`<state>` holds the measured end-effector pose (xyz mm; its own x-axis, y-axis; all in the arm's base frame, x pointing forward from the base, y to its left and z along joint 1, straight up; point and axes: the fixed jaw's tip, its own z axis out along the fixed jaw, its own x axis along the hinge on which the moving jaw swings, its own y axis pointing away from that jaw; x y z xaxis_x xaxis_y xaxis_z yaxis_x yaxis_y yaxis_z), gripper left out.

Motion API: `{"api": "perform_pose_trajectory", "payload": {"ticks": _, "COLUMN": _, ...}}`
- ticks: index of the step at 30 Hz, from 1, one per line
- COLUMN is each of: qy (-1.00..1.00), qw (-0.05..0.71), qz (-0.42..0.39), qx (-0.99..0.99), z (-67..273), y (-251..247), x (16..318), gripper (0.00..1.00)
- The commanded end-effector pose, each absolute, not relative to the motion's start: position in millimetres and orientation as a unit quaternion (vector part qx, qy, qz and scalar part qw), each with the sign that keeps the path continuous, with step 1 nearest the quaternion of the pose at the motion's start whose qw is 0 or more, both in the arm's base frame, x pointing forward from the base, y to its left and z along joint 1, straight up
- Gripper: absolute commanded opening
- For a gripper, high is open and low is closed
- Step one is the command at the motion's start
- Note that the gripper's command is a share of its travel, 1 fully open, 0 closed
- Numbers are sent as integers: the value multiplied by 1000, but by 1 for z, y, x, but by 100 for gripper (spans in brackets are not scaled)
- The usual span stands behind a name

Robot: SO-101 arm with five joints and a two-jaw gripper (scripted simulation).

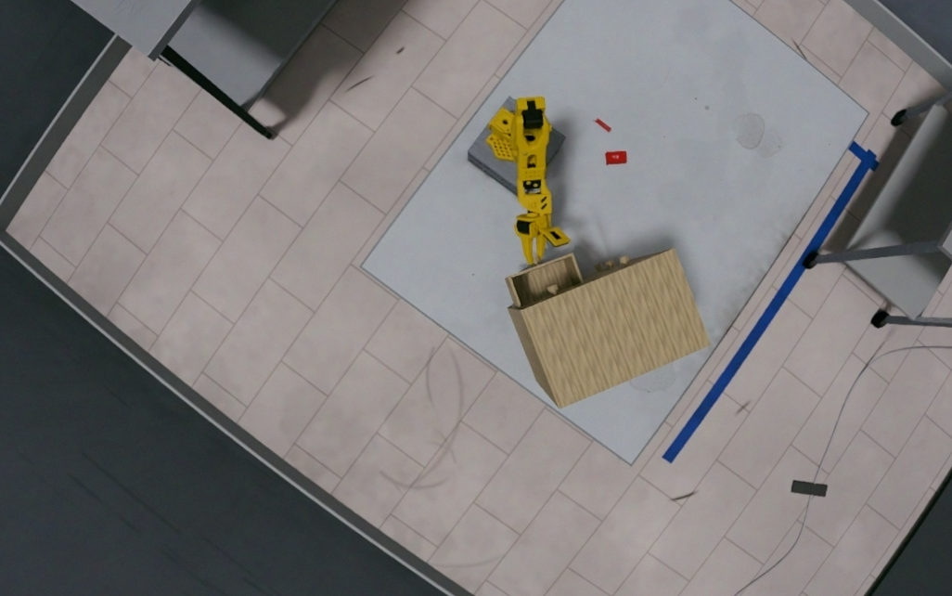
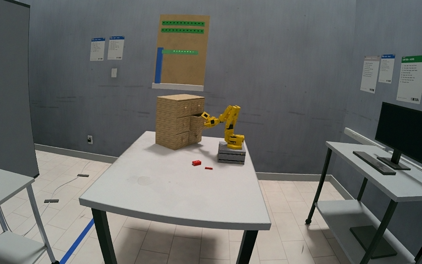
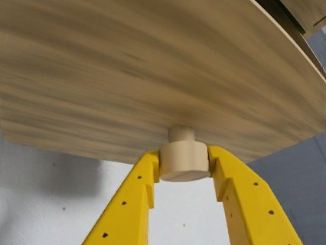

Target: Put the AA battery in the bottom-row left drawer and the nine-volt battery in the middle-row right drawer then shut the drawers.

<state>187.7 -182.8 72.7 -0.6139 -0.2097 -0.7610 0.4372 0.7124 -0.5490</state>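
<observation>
The gripper (image 1: 534,260) (image 2: 204,123) (image 3: 184,162) is closed on a knob, its fingers slightly apart with the knob between them. The table (image 1: 701,189) (image 2: 174,193) bears everything here. On it stands the chest (image 1: 617,323) (image 2: 166,121), upright, and near that the yellow arm (image 1: 531,150) (image 2: 231,123) on a grey block (image 1: 484,150) (image 2: 231,157). The right middle drawer (image 1: 510,291) (image 2: 195,126) (image 3: 115,76) is partly out; its round knob (image 3: 184,162) is the one gripped. The red nine-volt (image 1: 615,158) (image 2: 196,162) lies on the table, well apart from the chest, and the thin red AA (image 1: 602,124) (image 2: 208,168) lies near it.
</observation>
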Motion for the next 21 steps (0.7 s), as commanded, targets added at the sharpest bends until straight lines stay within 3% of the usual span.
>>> {"api": "perform_pose_trajectory", "payload": {"ticks": 1, "qy": 816, "qw": 432, "qz": -377, "qx": 69, "z": 73, "y": -181, "x": 183, "gripper": 0}}
{"api": "perform_pose_trajectory", "payload": {"ticks": 21, "qy": 816, "qw": 432, "qz": -378, "qx": 70, "z": 73, "y": -180, "x": 181, "gripper": 0}}
